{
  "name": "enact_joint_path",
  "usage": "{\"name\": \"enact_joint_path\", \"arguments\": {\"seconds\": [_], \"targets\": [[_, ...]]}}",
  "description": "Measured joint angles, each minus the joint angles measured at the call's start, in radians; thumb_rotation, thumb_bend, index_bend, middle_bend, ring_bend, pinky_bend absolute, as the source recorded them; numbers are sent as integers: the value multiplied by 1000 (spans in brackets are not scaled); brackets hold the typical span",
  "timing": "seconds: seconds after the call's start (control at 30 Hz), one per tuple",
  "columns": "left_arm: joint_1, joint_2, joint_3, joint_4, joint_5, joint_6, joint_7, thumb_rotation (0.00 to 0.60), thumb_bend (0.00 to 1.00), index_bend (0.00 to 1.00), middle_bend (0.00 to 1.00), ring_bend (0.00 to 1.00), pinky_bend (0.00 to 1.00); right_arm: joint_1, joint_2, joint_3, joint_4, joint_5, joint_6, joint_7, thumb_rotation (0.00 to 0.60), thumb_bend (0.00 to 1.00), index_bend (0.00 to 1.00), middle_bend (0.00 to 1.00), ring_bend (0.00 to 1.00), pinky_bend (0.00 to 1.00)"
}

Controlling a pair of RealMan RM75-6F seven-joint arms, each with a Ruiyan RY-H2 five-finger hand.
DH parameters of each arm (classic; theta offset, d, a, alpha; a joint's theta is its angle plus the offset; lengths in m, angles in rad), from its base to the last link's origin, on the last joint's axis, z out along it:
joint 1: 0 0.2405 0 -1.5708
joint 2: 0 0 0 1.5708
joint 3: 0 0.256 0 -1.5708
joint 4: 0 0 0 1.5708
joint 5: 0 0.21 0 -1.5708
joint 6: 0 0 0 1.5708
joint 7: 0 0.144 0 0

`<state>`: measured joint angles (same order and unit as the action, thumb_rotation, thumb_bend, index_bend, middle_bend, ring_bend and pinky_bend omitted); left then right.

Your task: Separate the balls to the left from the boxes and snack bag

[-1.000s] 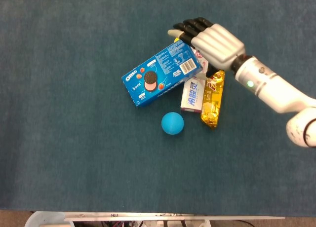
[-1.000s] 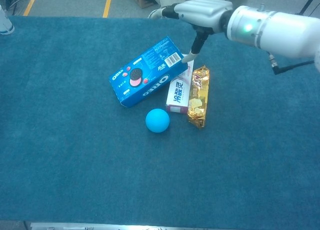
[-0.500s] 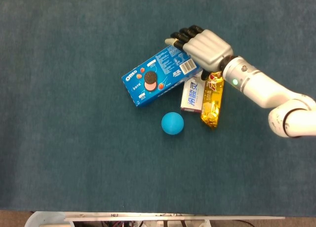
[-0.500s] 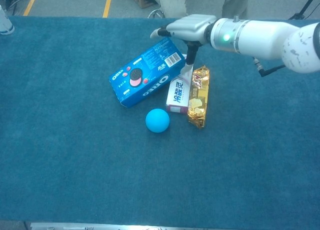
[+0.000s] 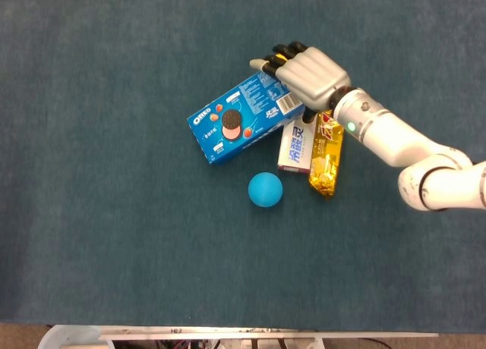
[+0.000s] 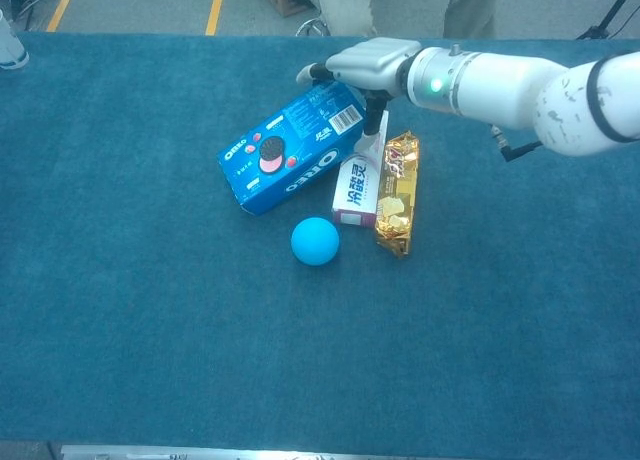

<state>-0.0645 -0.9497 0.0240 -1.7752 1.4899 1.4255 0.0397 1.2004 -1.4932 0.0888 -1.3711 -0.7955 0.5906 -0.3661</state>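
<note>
Resting palm-down over the Oreo box's (image 5: 247,116) far end, right hand (image 5: 310,74) curls loosely, grip unclear; one blue ball (image 5: 265,190), two boxes, one snack bag (image 5: 326,152).

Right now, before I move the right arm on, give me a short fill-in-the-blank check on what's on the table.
1. The ball is coloured ____.
2. The hand over the far end of the Oreo box is the robot's ____ hand.
3. The white box lies between the Oreo box and the ____ snack bag.

Missing words: blue; right; gold
</note>
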Motion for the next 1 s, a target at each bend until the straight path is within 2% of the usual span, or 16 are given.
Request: {"name": "enact_joint_path", "arguments": {"seconds": [0.1,0.2,0.33,0.73,1.0], "targets": [[2,2,2,-1,1,0,-7,600,370,70,107,75,3,2,-20,0,14,16,23,-9,600,22,247,324,234,298],[5,6,3,-2,3,3,-15,600,370,70,107,75,3,-1,-42,5,25,23,60,-13,600,119,396,411,341,462],[9,11,5,-3,2,5,-21,600,370,70,107,75,3,-18,-62,20,32,3,97,4,600,147,468,452,411,568],[7,10,2,4,-7,-4,-19,600,370,70,107,75,3,-87,-32,56,-28,-192,151,129,600,169,510,491,464,602],[0,4,-4,16,-15,-18,-25,600,370,70,107,75,3,-166,118,59,-144,-308,213,199,600,169,510,496,466,602]]}}
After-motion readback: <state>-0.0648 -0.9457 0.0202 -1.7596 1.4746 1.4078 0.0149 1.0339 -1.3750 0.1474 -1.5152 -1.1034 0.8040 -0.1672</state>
